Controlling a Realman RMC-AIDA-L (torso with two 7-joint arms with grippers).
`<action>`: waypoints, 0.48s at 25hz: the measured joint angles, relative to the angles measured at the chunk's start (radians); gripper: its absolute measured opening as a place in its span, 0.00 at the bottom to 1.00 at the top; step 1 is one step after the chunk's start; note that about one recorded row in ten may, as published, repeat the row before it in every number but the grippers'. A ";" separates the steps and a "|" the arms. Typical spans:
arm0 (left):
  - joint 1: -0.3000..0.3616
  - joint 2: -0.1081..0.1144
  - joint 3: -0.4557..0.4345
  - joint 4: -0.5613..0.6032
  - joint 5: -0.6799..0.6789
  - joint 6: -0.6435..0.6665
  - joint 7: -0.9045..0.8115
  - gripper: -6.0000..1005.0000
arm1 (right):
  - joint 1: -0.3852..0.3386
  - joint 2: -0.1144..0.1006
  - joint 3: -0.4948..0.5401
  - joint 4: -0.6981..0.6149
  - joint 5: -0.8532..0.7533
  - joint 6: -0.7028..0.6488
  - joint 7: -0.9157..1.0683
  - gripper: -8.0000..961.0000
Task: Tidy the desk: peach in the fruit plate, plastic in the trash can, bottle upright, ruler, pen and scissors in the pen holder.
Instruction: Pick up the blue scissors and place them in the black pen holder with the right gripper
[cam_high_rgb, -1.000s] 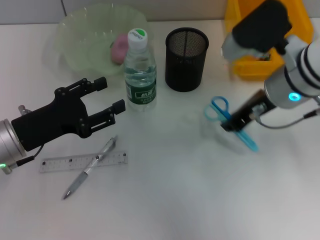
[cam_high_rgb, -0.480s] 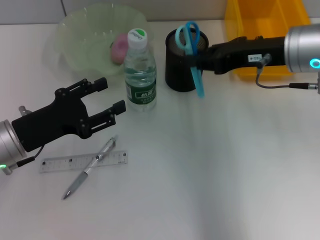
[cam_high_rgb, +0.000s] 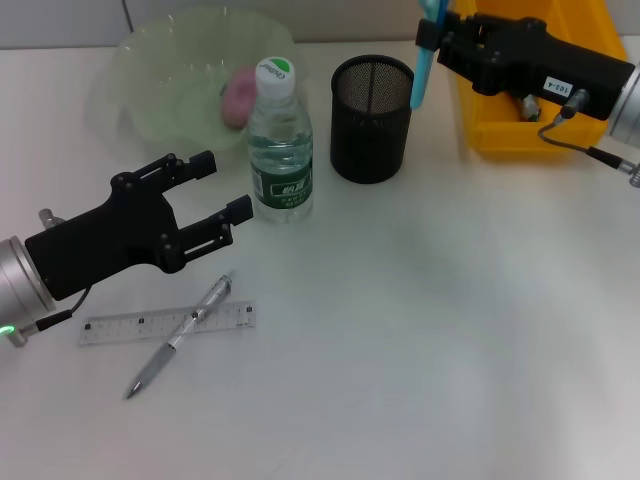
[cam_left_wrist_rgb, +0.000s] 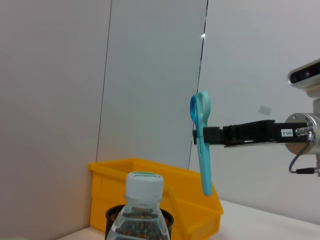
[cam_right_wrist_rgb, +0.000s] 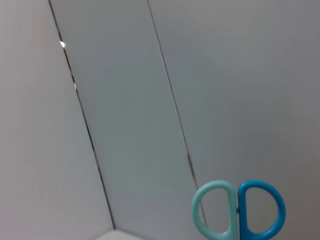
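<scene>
My right gripper (cam_high_rgb: 432, 38) is shut on the blue scissors (cam_high_rgb: 419, 72), which hang blades down just above the far right rim of the black mesh pen holder (cam_high_rgb: 371, 120). The left wrist view shows the scissors (cam_left_wrist_rgb: 201, 145) hanging vertically from that gripper (cam_left_wrist_rgb: 209, 136), and their handles (cam_right_wrist_rgb: 239, 210) show at the bottom right of the right wrist view. My left gripper (cam_high_rgb: 222, 187) is open beside the upright bottle (cam_high_rgb: 280, 140). The ruler (cam_high_rgb: 120, 327) and pen (cam_high_rgb: 180, 338) lie crossed on the table, nearer to me than my left gripper. The pink peach (cam_high_rgb: 238, 95) lies in the green fruit plate (cam_high_rgb: 160, 70). No plastic waste is in view on the table.
A yellow bin (cam_high_rgb: 500, 130) stands at the back right behind my right arm, and the yellow bin (cam_left_wrist_rgb: 150, 192) also appears in the left wrist view behind the bottle cap (cam_left_wrist_rgb: 144, 182). White tabletop stretches across the front and right.
My right gripper picked the scissors off the table, carried them to the pen holder, and now holds them higher at its right rim. The left arm has not moved.
</scene>
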 joint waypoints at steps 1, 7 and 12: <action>0.000 0.000 0.000 -0.001 -0.001 -0.001 0.000 0.72 | 0.002 0.001 -0.002 0.018 0.030 -0.005 -0.049 0.31; 0.000 0.000 0.000 -0.001 -0.002 -0.003 0.000 0.72 | 0.077 0.001 0.024 0.193 0.159 0.017 -0.253 0.32; -0.004 0.000 0.000 -0.001 -0.002 -0.004 0.000 0.72 | 0.157 0.004 0.028 0.305 0.167 0.073 -0.346 0.33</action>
